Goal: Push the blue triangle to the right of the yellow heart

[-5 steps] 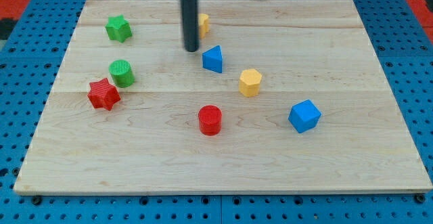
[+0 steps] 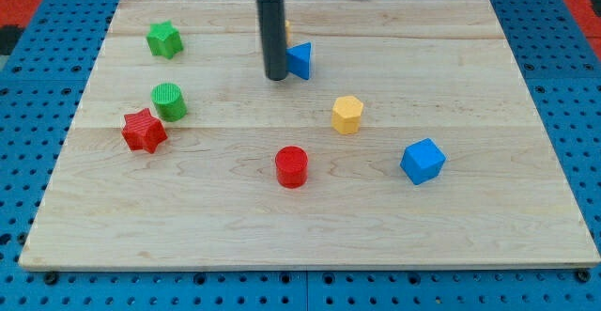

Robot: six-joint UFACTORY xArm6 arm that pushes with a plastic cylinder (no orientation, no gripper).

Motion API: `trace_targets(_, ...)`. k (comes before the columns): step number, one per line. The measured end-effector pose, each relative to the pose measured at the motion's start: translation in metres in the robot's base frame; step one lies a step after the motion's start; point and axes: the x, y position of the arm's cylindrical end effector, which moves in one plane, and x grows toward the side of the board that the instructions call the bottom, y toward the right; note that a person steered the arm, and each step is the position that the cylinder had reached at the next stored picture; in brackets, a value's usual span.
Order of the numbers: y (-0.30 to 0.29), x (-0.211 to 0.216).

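Wooden table (image 2: 526, 114) on blue pegboard. My tip (image 2: 277, 76) shifted right, now touching blue triangle (image 2: 300, 59) on its left; triangle moved up toward view's top. Yellow heart now hidden behind rod. No jaws on rig. Other blocks unchanged.

the bench (image 2: 470, 245) is pale wood with visible grain and plank seams, its finish a soft satin with faint sheen. around it lies a blue perforated panel (image 2: 38, 283), matt. the blocks look like moulded plastic: the green cylinder (image 2: 169, 101) at the frame's left has a ribbed top, the blue cube (image 2: 422, 161) at lower right has smooth faces. the rod is dark and matt down to my tip (image 2: 277, 77).
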Motion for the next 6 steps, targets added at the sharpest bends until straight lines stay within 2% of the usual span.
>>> trace_targets(1,0.046,-0.003)
trace_targets(2,0.044,-0.002)
trace_targets(3,-0.043,-0.004)
trace_targets(4,-0.016,-0.011)
trace_targets(5,0.04,-0.012)
trace_targets(6,0.04,-0.01)
